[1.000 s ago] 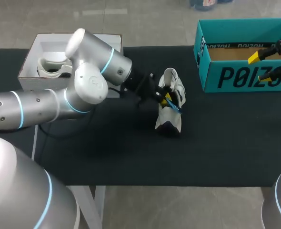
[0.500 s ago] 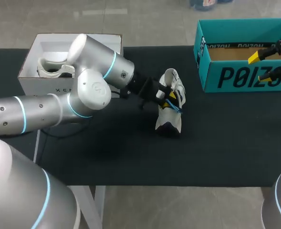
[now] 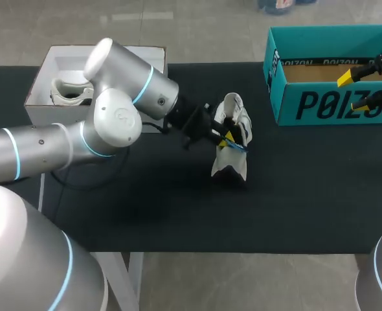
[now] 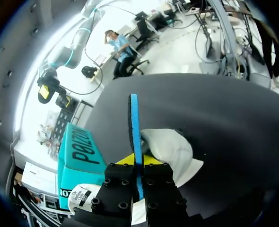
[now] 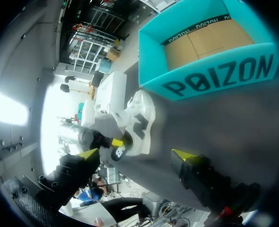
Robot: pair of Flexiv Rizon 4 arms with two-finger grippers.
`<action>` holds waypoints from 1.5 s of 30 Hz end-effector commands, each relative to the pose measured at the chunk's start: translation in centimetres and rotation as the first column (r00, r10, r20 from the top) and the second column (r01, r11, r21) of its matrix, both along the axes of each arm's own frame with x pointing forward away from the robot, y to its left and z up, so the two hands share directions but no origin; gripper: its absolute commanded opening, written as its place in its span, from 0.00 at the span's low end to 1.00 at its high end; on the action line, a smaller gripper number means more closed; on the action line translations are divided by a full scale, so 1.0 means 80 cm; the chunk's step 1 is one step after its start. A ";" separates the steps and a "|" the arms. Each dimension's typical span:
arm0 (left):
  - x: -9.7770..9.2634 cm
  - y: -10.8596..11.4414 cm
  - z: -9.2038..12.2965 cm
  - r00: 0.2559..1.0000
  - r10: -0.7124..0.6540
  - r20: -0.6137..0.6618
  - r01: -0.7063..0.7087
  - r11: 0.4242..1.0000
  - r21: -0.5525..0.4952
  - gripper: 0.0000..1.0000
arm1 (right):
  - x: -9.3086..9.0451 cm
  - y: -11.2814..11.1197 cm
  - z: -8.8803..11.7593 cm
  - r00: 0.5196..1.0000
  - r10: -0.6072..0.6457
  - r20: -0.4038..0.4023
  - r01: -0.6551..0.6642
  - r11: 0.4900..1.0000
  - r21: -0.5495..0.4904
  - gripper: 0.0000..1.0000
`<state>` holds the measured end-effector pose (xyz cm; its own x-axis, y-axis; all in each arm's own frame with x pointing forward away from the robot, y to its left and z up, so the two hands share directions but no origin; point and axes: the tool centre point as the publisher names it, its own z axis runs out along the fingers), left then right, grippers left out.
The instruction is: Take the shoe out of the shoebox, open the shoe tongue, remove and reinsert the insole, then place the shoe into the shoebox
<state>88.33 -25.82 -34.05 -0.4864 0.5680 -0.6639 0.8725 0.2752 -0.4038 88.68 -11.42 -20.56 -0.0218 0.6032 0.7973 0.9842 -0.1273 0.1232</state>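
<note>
Mid-table, out of both boxes, the white shoe (image 3: 235, 116) rests on the black table (image 3: 294, 194). The left gripper (image 3: 224, 137) is clamped on the blue insole (image 4: 133, 127), held edge-on at the shoe's opening. Far right, the right gripper (image 3: 367, 87) hangs spread wide at the teal shoebox (image 3: 320, 107). Far left, a white box (image 3: 42, 78) holds another shoe (image 3: 68, 91).

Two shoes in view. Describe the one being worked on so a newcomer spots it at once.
On the black table, look midway between the white box and the teal box. The shoe lies there in the open, at the left gripper, which pinches a blue insole; the other shoe sits inside the white box.
</note>
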 end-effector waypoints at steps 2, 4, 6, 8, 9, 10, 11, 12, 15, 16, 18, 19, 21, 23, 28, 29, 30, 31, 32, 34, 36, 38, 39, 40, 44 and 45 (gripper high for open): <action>0.014 -0.010 -0.015 0.997 0.051 0.061 -0.052 0.999 0.007 0.00 | 0.000 0.001 0.000 1.000 -0.001 -0.002 0.001 1.000 -0.003 1.00; 0.020 -0.011 -0.020 0.993 0.073 0.093 -0.075 0.997 0.025 0.00 | 0.000 0.001 0.000 1.000 -0.001 -0.002 0.001 1.000 -0.003 1.00; 0.023 -0.012 -0.024 0.990 0.078 0.117 -0.083 0.996 0.034 0.00 | 0.000 0.001 0.000 1.000 -0.001 -0.002 0.001 1.000 -0.003 1.00; 0.030 -0.013 -0.030 0.982 0.094 0.163 -0.104 0.993 0.049 0.00 | 0.000 0.001 0.000 1.000 -0.001 -0.002 0.001 1.000 -0.003 1.00; 0.032 -0.014 -0.031 0.980 0.101 0.172 -0.112 0.992 0.053 0.00 | 0.000 0.001 0.000 1.000 -0.001 -0.002 0.001 1.000 -0.003 1.00; 0.035 -0.014 -0.033 0.981 0.106 0.163 -0.117 0.991 0.058 0.00 | 0.000 0.001 0.000 1.000 -0.001 -0.002 0.001 1.000 -0.003 1.00; 0.037 -0.013 -0.032 0.982 0.113 0.151 -0.121 0.991 0.049 0.00 | 0.000 0.001 0.000 1.000 -0.001 -0.002 0.001 1.000 -0.003 1.00; 0.037 -0.013 -0.031 0.984 0.111 0.141 -0.119 0.992 0.048 0.00 | 0.000 0.001 0.000 1.000 -0.001 -0.002 0.001 1.000 -0.003 1.00; 0.029 -0.009 -0.017 0.989 0.102 0.109 -0.105 0.994 0.024 0.22 | 0.000 0.001 0.000 1.000 -0.001 -0.002 0.001 1.000 -0.003 1.00; 0.027 -0.007 -0.013 0.990 0.099 0.103 -0.101 0.995 0.023 0.40 | 0.000 0.001 0.000 1.000 -0.001 -0.002 0.001 1.000 -0.003 1.00; 0.019 -0.003 -0.002 0.991 0.091 0.096 -0.092 0.996 0.011 0.46 | 0.000 0.001 0.000 1.000 -0.001 -0.002 0.001 1.000 -0.003 1.00; 0.018 -0.002 0.000 0.991 0.090 0.096 -0.092 0.996 0.011 0.48 | 0.000 0.001 0.000 1.000 -0.001 -0.002 0.001 1.000 -0.003 1.00; 0.011 -0.001 0.005 0.993 0.076 0.095 -0.077 0.997 0.010 0.51 | 0.000 0.001 0.000 1.000 -0.001 -0.002 0.001 1.000 -0.003 1.00; 0.004 -0.001 0.007 0.993 0.063 0.097 -0.064 0.998 0.011 0.46 | 0.000 0.001 0.000 1.000 -0.001 -0.002 0.001 1.000 -0.003 1.00; -0.006 -0.002 0.007 0.994 0.048 0.098 -0.049 0.999 0.000 0.25 | 0.000 0.001 0.000 1.000 -0.001 -0.002 0.001 1.000 -0.003 1.00; -0.006 -0.003 0.005 0.993 0.047 0.107 -0.047 0.999 0.005 0.00 | 0.000 0.001 0.000 1.000 -0.001 -0.002 0.001 1.000 -0.003 1.00; -0.006 -0.005 0.003 0.992 0.047 0.115 -0.048 0.999 0.008 0.00 | 0.000 0.001 0.000 1.000 -0.001 -0.002 0.001 1.000 -0.003 1.00; -0.005 -0.006 -0.001 0.992 0.043 0.116 -0.046 0.999 0.019 0.00 | 0.000 0.001 0.000 1.000 -0.001 -0.002 0.001 1.000 -0.003 1.00; -0.005 -0.007 -0.003 0.993 0.042 0.112 -0.044 0.999 0.018 0.00 | 0.000 0.001 0.000 1.000 -0.001 -0.002 0.001 1.000 -0.003 1.00; -0.005 -0.009 -0.007 0.993 0.031 0.118 -0.035 0.999 0.030 0.00 | 0.000 0.001 0.000 1.000 -0.001 -0.002 0.001 1.000 -0.003 1.00; -0.002 -0.009 -0.010 0.989 0.038 0.144 -0.045 0.998 0.043 0.00 | 0.000 0.001 0.000 1.000 -0.001 -0.002 0.001 1.000 -0.003 1.00; 0.005 -0.007 -0.013 0.981 0.053 0.187 -0.064 0.997 0.053 0.00 | 0.000 0.001 0.000 1.000 -0.001 -0.002 0.001 1.000 -0.003 1.00; 0.009 -0.007 -0.014 0.976 0.059 0.211 -0.072 0.996 0.054 0.00 | 0.000 0.001 0.000 1.000 -0.001 -0.002 0.001 1.000 -0.003 1.00; 0.013 -0.006 -0.015 0.972 0.067 0.226 -0.082 0.995 0.057 0.00 | 0.000 0.001 0.000 1.000 -0.001 -0.002 0.001 1.000 -0.003 1.00; 0.029 -0.004 -0.018 0.960 0.081 0.269 -0.099 0.994 0.054 0.00 | 0.000 0.001 0.000 1.000 -0.001 -0.002 0.001 1.000 -0.003 1.00; 0.032 -0.004 -0.019 0.956 0.086 0.281 -0.106 0.993 0.056 0.00 | 0.000 0.001 0.000 1.000 -0.001 -0.002 0.001 1.000 -0.003 1.00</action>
<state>90.44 -25.60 -34.84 -0.3463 0.5804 -0.7370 0.9184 0.3700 -0.1401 88.68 -11.42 -20.56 -0.0217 0.6032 0.7973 0.9842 -0.1273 0.1232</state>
